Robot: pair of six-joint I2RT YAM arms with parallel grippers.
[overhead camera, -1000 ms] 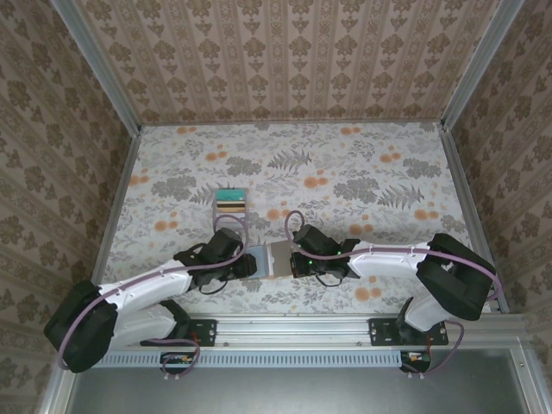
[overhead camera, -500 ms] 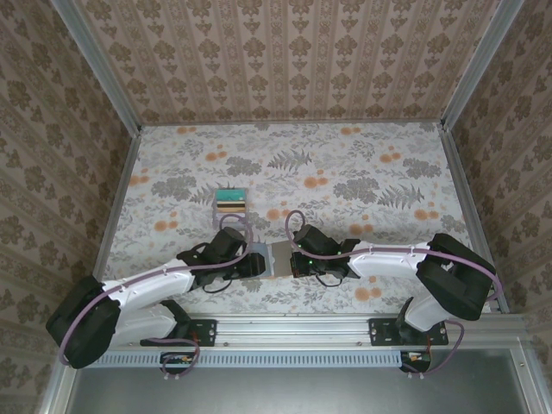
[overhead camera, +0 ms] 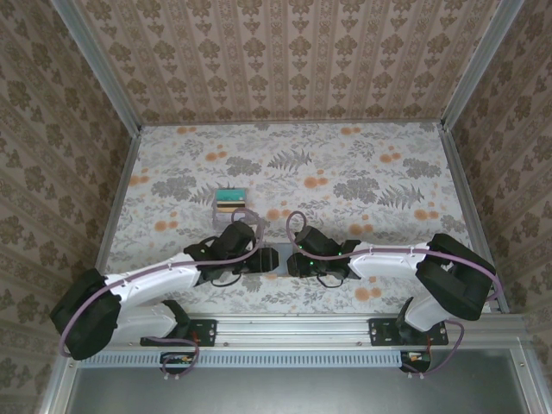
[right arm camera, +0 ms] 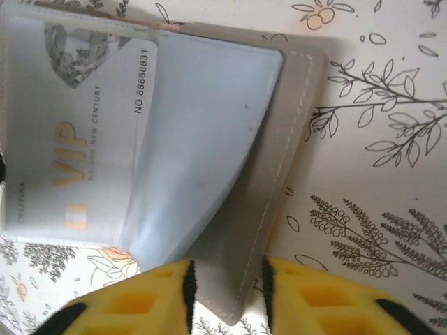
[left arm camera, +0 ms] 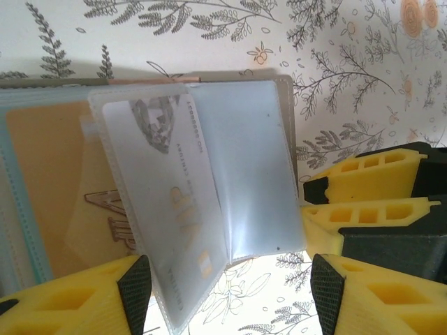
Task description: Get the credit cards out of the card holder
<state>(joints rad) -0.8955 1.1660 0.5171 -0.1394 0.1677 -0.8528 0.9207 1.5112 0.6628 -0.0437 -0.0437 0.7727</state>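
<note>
Grey card holder (right arm camera: 279, 174) (on the table)

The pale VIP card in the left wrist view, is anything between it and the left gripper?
Yes. The VIP card sits inside a clear sleeve of the card holder, so that film lies between the card and the open left gripper. Nothing else visible blocks it.

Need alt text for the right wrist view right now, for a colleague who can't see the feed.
The right claw is part open around the stitched grey cover edge of the open card holder at the bottom of the frame. A pale grey VIP card sits in its left pocket, beside a raised clear sleeve, over a floral-print table.
</note>
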